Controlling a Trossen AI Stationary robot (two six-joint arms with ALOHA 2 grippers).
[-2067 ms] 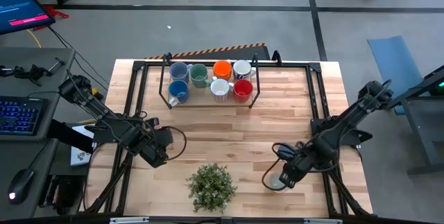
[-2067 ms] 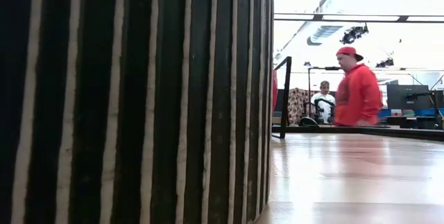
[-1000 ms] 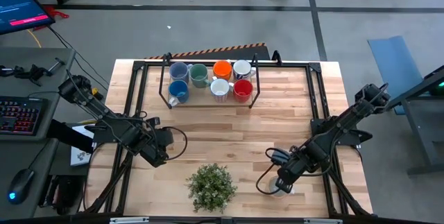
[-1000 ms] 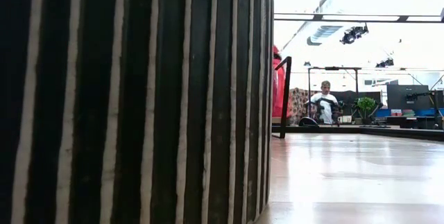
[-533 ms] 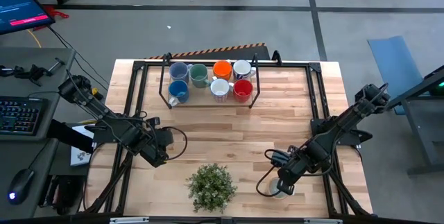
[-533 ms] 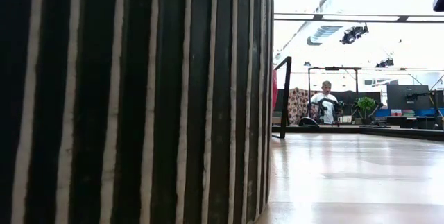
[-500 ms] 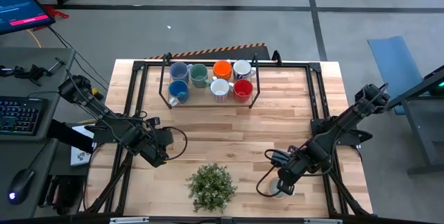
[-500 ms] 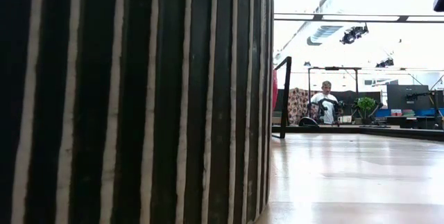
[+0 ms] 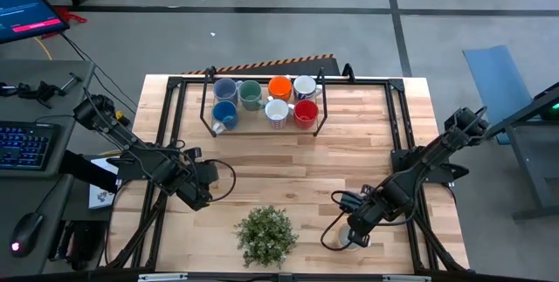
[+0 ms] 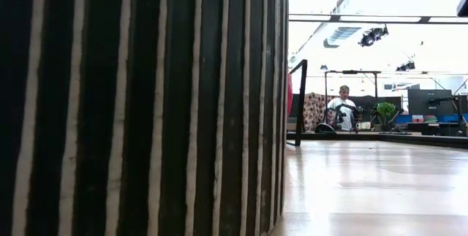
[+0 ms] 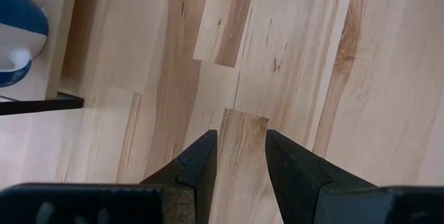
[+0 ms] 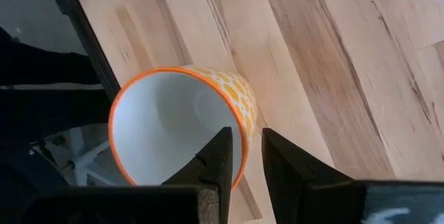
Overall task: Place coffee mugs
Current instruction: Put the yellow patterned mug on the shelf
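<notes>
I had the right gripper [image 12: 243,156] part open at the rim of the orange-rimmed mug [image 12: 182,123], down at the table's [image 9: 349,155] near right corner; the left gripper [image 11: 241,156] hung released over bare wood; seven mugs [image 9: 265,100] sat in the rack [image 9: 208,106].

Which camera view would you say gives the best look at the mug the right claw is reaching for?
The right wrist view: the white mug with an orange rim fills it, the right claw part open at its wall. The high view shows only a pale sliver under the arm; the other views miss it.
</notes>
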